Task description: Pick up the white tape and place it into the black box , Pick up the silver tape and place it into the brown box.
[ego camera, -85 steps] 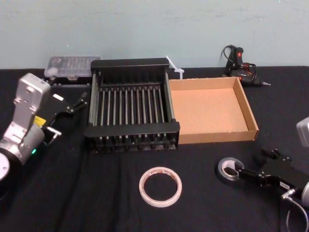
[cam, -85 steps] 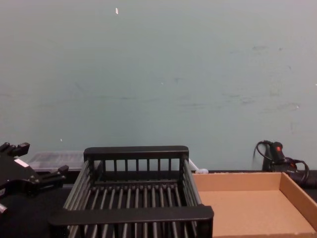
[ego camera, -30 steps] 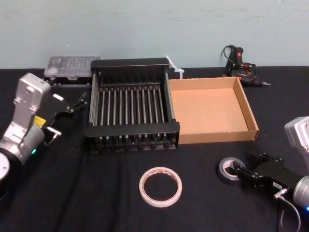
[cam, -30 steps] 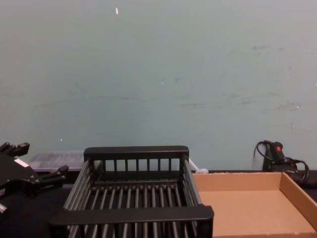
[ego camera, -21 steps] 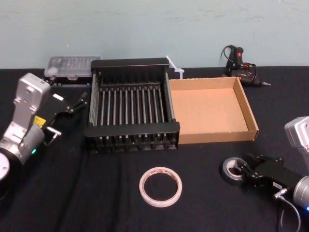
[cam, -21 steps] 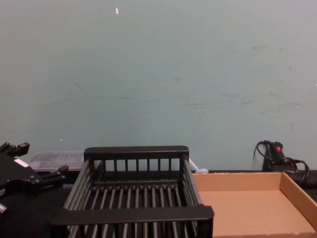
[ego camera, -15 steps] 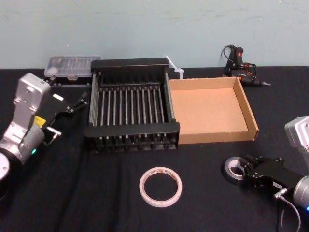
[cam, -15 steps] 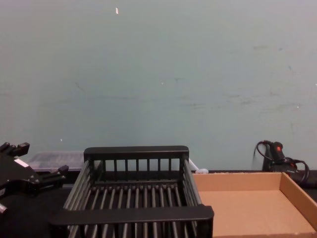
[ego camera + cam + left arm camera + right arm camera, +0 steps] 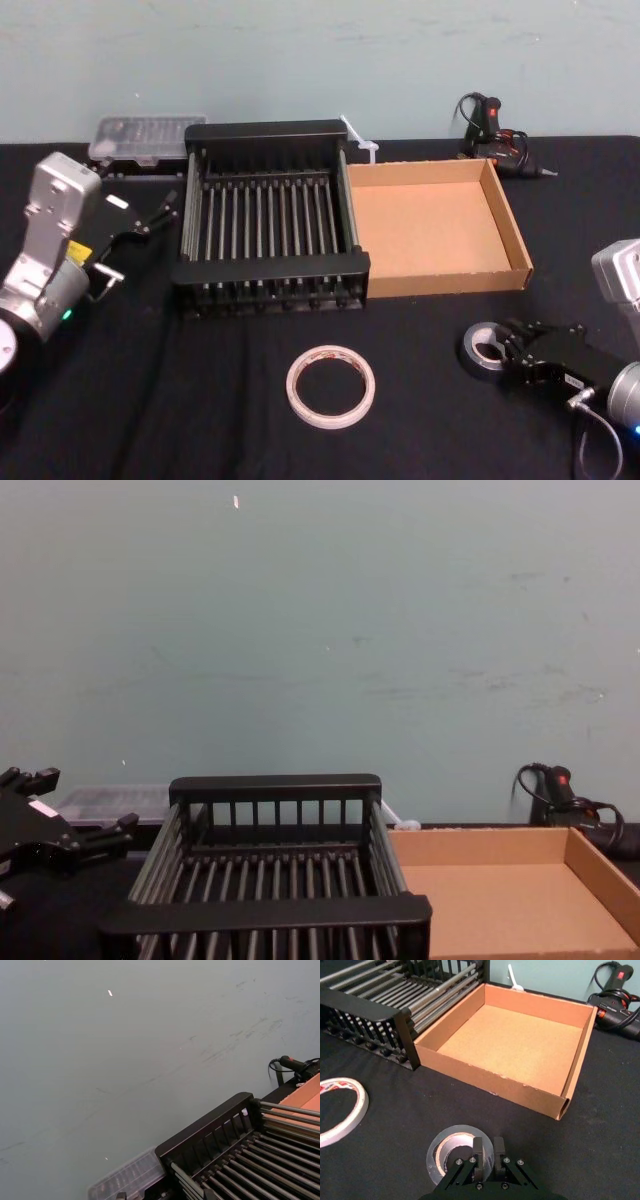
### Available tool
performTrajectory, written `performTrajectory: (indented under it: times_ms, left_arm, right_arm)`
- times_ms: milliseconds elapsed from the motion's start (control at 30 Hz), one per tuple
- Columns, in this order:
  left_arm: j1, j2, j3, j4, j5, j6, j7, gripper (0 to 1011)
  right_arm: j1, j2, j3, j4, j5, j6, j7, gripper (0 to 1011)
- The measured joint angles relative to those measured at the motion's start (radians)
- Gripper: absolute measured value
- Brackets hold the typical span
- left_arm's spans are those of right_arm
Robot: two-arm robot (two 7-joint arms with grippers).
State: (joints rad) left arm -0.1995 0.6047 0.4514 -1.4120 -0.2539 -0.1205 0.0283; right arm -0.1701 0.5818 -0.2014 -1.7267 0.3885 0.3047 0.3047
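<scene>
Pinching the silver tape wall with nearly closed fingers at the head view's lower right, the right gripper should lift straight before crossing to the brown box.

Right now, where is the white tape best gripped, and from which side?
Grip the white tape across its thin wall, one finger inside the hole and one outside, coming from above. It lies flat on the black table, so its outer face offers little to pinch.
</scene>
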Motion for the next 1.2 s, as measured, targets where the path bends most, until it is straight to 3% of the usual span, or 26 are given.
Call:
performTrajectory:
  times_ms: [233, 433, 633, 867, 1200]
  left_arm:
    - [0.0, 0.0, 0.0, 0.0, 0.0, 0.0, 0.0, 1001]
    - [0.0, 0.0, 0.0, 0.0, 0.0, 0.0, 0.0, 1001]
    - [0.0, 0.0, 0.0, 0.0, 0.0, 0.0, 0.0, 1001]
    - [0.0, 0.0, 0.0, 0.0, 0.0, 0.0, 0.0, 1001]
    - [0.0, 0.0, 0.0, 0.0, 0.0, 0.0, 0.0, 1001]
  right_arm:
    - [-0.011, 0.004, 0.016, -0.008, 0.015, -0.043, 0.029, 134]
    - [-0.031, 0.014, 0.045, -0.043, 0.036, -0.111, 0.051, 134]
    - [-0.035, 0.018, 0.069, -0.07, 0.056, -0.136, 0.053, 133]
    - [0.011, 0.006, 0.076, -0.06, 0.066, -0.136, 0.038, 134]
    - [0.08, -0.02, 0.054, -0.022, 0.059, -0.128, 0.019, 134]
